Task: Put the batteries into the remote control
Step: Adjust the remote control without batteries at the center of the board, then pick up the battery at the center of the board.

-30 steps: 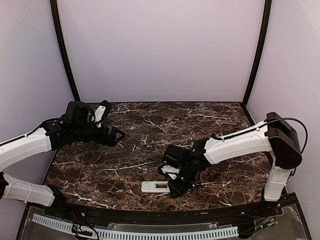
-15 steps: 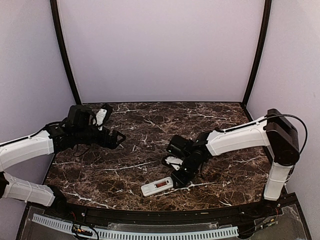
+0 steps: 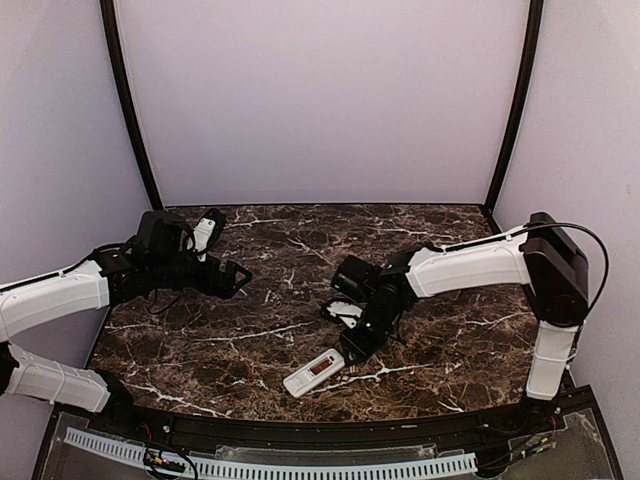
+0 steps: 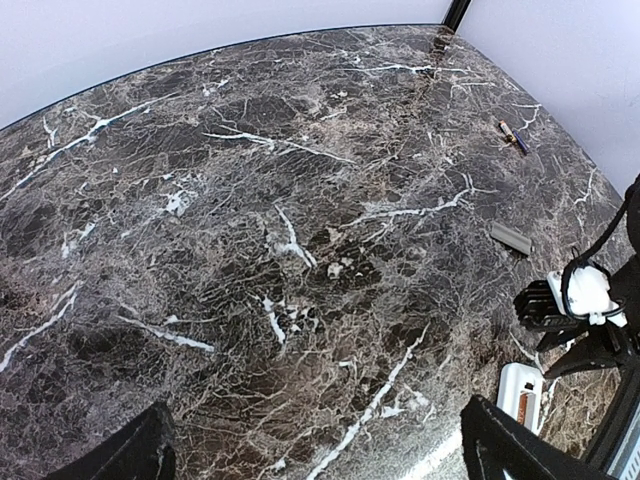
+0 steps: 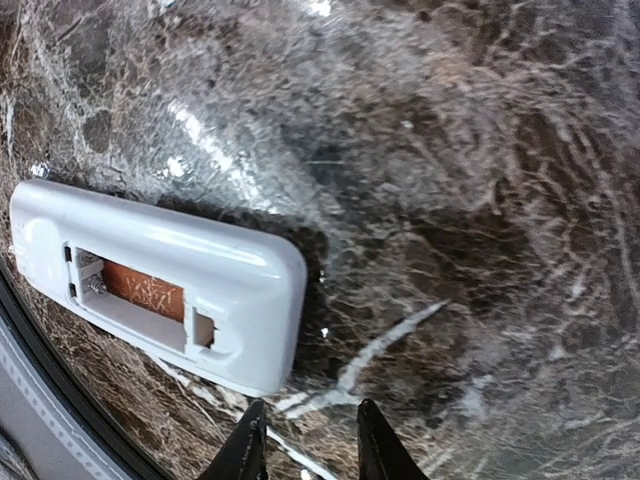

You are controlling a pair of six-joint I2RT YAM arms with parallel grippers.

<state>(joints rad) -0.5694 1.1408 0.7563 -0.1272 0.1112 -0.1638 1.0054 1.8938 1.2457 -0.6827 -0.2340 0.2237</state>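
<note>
remote control (image 3: pixel 314 372) lower centre, open compartment up | long axis lower-left to upper-right, upper-right end just beside right gripper (image 3: pixel 352 349) | slightly parted, holding nothing | left gripper (image 3: pixel 238 274) spread wide, well apart

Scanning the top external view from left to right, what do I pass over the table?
left gripper → remote control, lying with its battery bay facing up → right gripper, just past the remote's right end → right arm's elbow
</note>
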